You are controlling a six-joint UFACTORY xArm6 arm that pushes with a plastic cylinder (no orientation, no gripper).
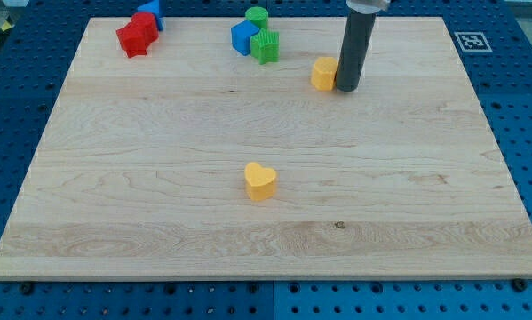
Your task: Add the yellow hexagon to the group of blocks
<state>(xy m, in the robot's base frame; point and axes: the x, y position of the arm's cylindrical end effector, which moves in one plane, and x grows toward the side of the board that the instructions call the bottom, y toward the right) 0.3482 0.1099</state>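
Note:
The yellow hexagon (323,73) lies near the view's top, right of centre. My tip (346,89) stands right against the hexagon's right side. To the hexagon's left is a group of three blocks: a blue block (243,38), a green star-like block (266,46) and a green cylinder (257,16). The hexagon is a short gap away from that group.
A yellow heart (259,180) lies near the board's middle. At the view's top left a red star-like block (134,37), another red block (145,21) and a blue block (152,11) sit together. The wooden board (88,222) lies on a blue perforated table.

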